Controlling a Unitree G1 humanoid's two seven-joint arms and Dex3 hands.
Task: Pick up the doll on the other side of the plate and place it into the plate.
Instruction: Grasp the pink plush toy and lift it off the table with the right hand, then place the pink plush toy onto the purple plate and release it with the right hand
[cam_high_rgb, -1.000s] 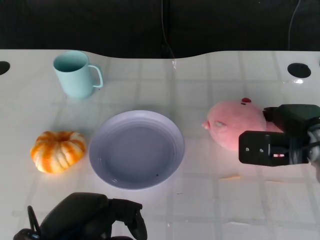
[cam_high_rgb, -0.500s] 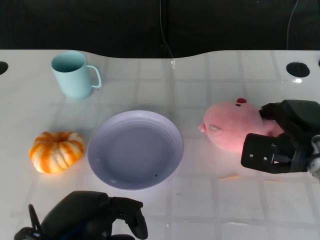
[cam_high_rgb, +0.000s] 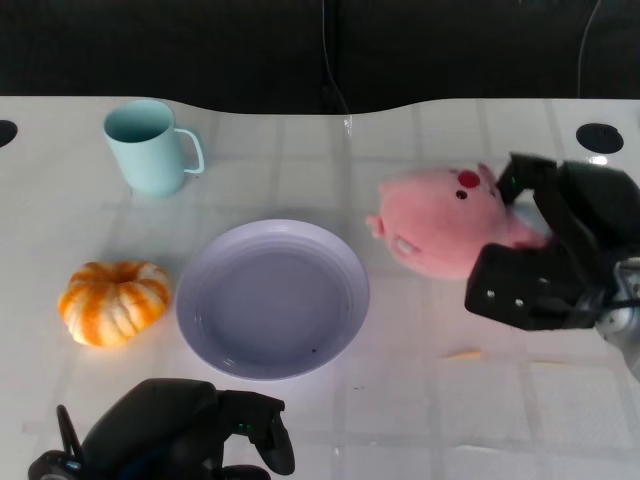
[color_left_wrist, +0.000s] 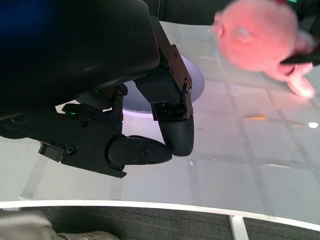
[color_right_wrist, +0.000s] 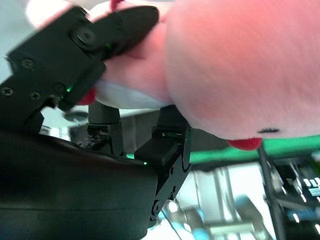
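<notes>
My right hand (cam_high_rgb: 548, 262), fingers closed round the soft pink plush doll (cam_high_rgb: 440, 232), lifts it toward the round lavender plate (cam_high_rgb: 273, 297); my left hand (cam_high_rgb: 190, 436) rests curled, empty, at the tabletop's near edge.

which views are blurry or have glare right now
Head view: mostly sharp, with soft glare on the glossy table beside the plate. Left wrist view: the pink doll is soft with blur, while the left robot hand is crisp. Right wrist view: the doll fills the frame out of focus, and the background is smeared.
</notes>
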